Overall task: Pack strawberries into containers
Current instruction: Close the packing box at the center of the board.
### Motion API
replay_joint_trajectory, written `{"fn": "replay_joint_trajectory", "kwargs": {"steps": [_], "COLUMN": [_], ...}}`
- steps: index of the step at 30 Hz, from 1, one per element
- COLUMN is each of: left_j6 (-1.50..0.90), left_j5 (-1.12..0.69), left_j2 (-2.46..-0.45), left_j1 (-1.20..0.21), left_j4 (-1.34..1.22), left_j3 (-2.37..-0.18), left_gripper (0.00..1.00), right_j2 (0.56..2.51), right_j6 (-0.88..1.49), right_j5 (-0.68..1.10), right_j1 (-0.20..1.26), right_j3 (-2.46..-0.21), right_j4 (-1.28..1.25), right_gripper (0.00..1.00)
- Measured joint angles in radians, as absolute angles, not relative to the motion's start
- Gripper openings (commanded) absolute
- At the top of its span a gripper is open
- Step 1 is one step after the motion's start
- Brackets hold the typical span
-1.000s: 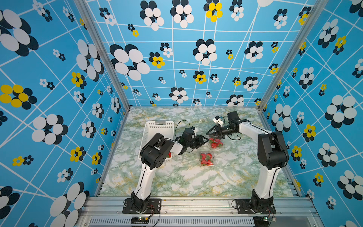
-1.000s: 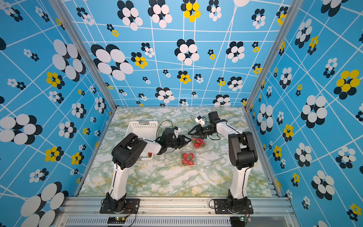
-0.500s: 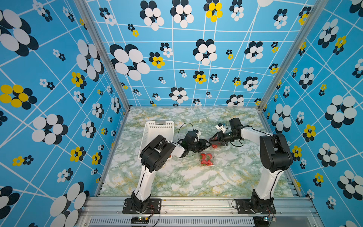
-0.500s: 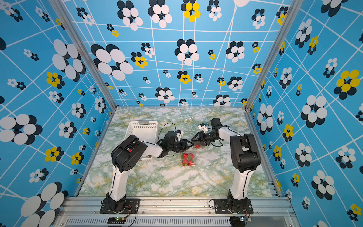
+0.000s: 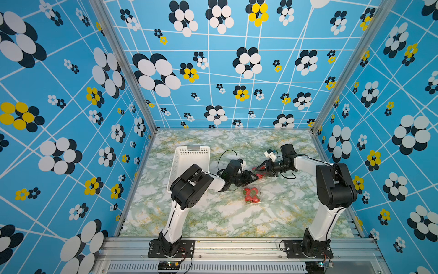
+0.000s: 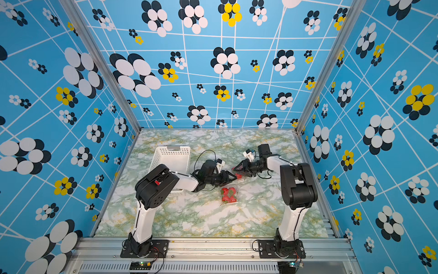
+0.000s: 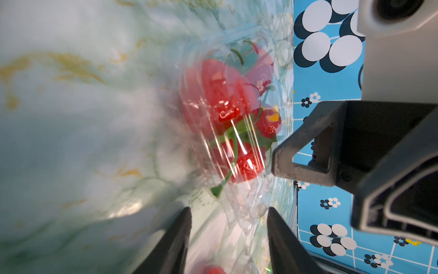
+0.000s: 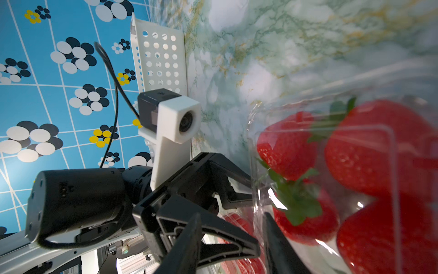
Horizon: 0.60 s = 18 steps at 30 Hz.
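Near the table's middle, a clear container point(image 5: 260, 175) of red strawberries point(image 8: 369, 151) lies between my two grippers, which face each other. My left gripper point(image 7: 228, 213) has its jaws apart, with clear plastic and a strawberry showing between them. My right gripper point(image 8: 231, 218) also stands open, one finger against the container's point(image 8: 260, 189) clear wall. In both top views the left gripper point(image 5: 255, 177) and the right gripper point(image 5: 255, 169) nearly meet. A second container point(image 5: 251, 195) with strawberries sits just nearer the front, apart from both grippers.
A large white perforated basket point(image 5: 189, 163) stands at the back left, behind the left arm, and also shows in the right wrist view point(image 8: 161, 59). Blue flowered walls point(image 5: 71, 118) close the marble table in on three sides.
Both grippers have come closer round the container between them, the right one also lower. The right jaws have narrowed a little.
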<state>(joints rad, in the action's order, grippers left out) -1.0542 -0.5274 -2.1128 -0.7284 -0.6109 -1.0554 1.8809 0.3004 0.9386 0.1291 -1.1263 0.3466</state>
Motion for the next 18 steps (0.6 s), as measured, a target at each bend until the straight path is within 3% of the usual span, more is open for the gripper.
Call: {"fn": "replay_joint_trajectory", "kwargs": {"steps": [17, 18], "left_j6": [-1.054, -1.054], "left_j5": [-0.516, -0.516], "left_j2": [-2.113, -2.113], "left_j1": [-0.734, -0.734], "left_j4": [-0.568, -0.568], "left_j3": [-1.104, -1.106], "left_gripper": [0.44, 0.40], "right_j2": [1.880, 1.881], "right_j6": [0.300, 0.300], "right_j5": [0.928, 0.928], "right_j1": [0.129, 0.129], "right_j3": [-1.122, -1.121], "right_j4": [0.341, 0.338], "right_gripper": [0.40, 0.40]}}
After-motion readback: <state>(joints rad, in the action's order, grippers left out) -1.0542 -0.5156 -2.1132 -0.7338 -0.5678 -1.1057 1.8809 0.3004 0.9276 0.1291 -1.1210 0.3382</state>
